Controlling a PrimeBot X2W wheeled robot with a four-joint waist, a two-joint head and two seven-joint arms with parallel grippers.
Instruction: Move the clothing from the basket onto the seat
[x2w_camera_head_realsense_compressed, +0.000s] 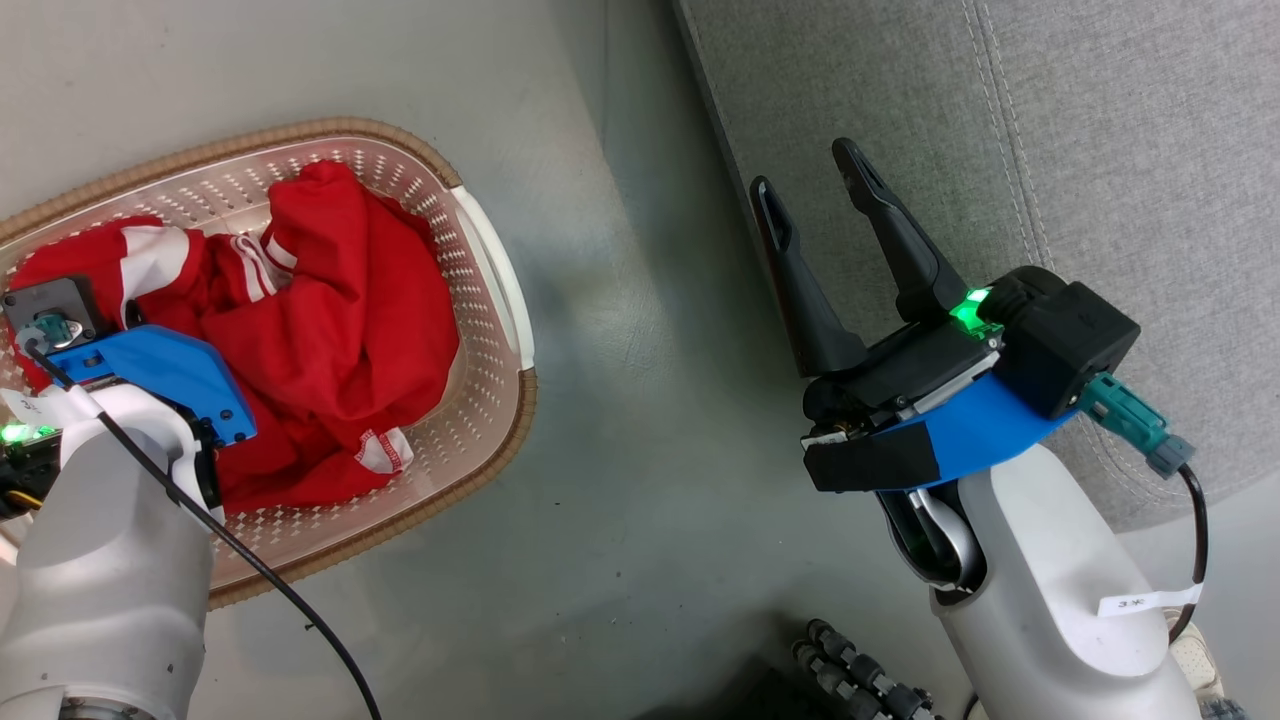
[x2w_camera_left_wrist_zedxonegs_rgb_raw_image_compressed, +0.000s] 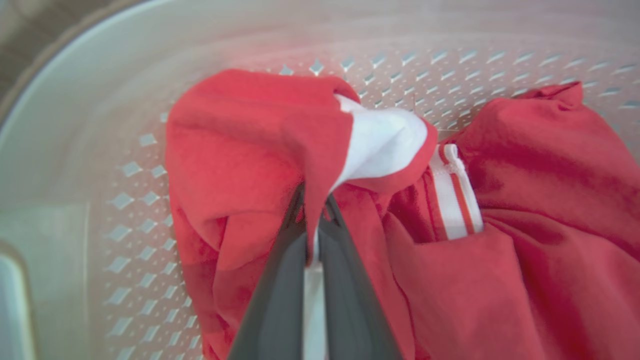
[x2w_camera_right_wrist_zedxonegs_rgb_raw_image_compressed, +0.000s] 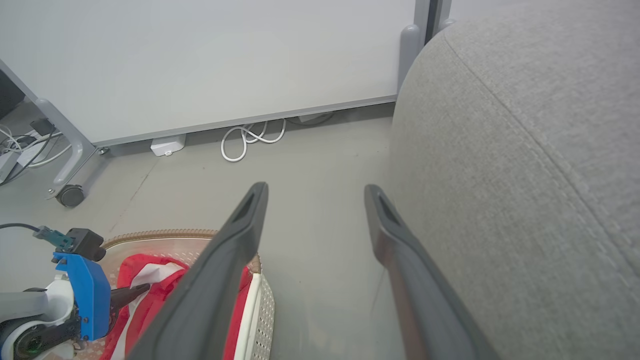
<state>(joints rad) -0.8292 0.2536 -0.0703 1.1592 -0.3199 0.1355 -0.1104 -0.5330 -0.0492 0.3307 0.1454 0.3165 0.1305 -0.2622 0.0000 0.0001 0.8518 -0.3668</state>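
Head view: the clothing lies heaped in the basket on the floor, left of the seat; the left arm reaches down into the heap; the right gripper hangs spread and empty at the seat's edge.

Left wrist view: the left gripper is pressed together, pinching a raised fold of the red-and-white garment; the cloth looks light and limp, likely to drape and drag its neighbour; a bunched fold should hold better than a thin edge.

Right wrist view: fingers apart, nothing between them; the seat just beside.
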